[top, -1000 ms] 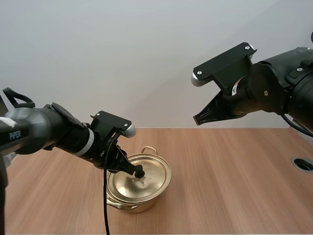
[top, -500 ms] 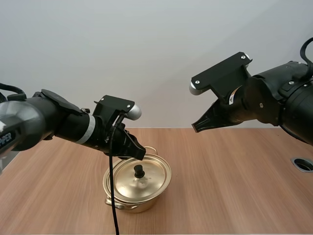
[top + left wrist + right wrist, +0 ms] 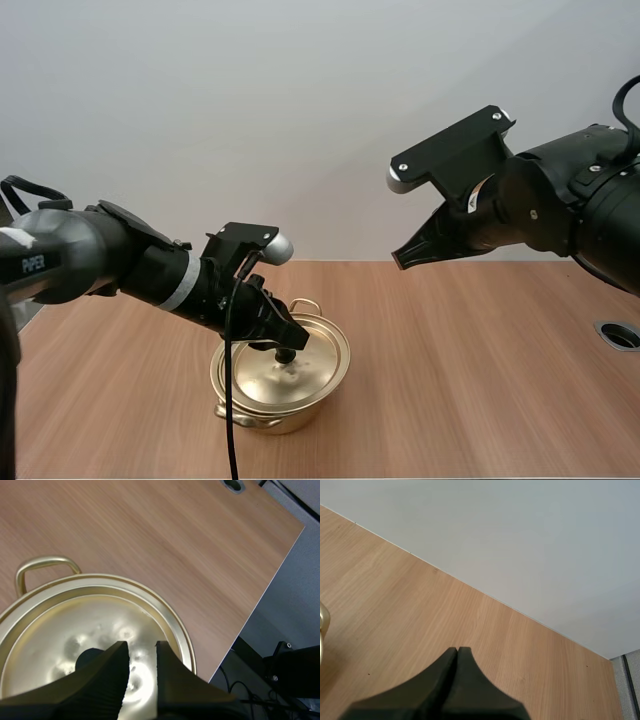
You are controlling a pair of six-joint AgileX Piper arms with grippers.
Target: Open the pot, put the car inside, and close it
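Left wrist view: the left end effector (image 3: 141, 647) hovers low over the lid (image 3: 60, 625). Its fingers stand a narrow gap apart, released and gripping nothing, and the black knob (image 3: 89, 659) sits just beside one finger rather than between the two. The lid rests on the gold pot (image 3: 280, 415), at the near left of the tabletop (image 3: 480, 380). Reaching for the knob is the step in hand. The next move likely calls for centring the fingers on the knob, then closing and lifting straight up.

The right end effector (image 3: 400, 262) hangs high to the right — clenched on nothing, well apart from the pot. A round grommet (image 3: 620, 335) lies at the far right edge — nothing looks to block the lift.
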